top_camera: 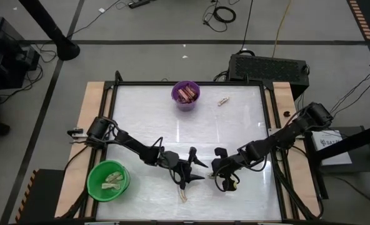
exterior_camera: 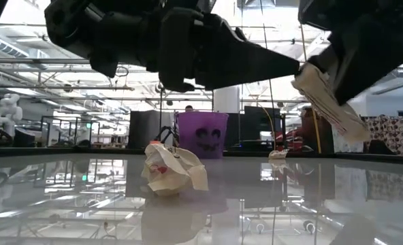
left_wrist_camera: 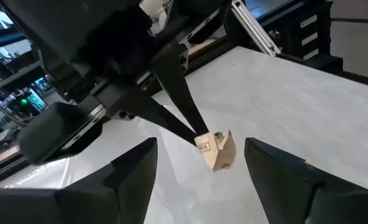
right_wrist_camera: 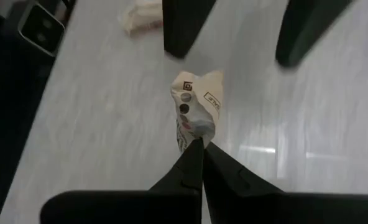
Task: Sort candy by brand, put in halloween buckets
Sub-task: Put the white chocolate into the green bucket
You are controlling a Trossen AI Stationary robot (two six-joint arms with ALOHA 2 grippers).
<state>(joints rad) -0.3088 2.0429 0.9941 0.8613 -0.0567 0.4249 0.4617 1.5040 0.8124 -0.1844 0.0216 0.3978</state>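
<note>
My right gripper (right_wrist_camera: 199,155) is shut on a pale cream candy (right_wrist_camera: 196,106) above the table's near middle. My left gripper (top_camera: 199,166) is open, one finger (left_wrist_camera: 131,171) on either side of that candy and neither touching it. A second pale candy (exterior_camera: 171,170) lies on the table just nearer than the grippers. A third one (top_camera: 223,100) lies at the far side, right of the purple bucket (top_camera: 185,95), which holds brown bars. The green bucket (top_camera: 108,181), at the near left, holds pale candies. My right gripper pinches one twisted end of the candy's wrapper (right_wrist_camera: 193,138) between the tips of its two fingers. The fingers come slanting down from the table's right side. The candy (exterior_camera: 327,95) sticks out beyond the fingertips, tilted, and is lifted clear of the table.
The white tabletop (top_camera: 247,131) lies bare between the grippers and the far candy. Metal rails (top_camera: 269,119) frame the table. Beyond its far edge stands a black box (top_camera: 266,65), with cables on the floor.
</note>
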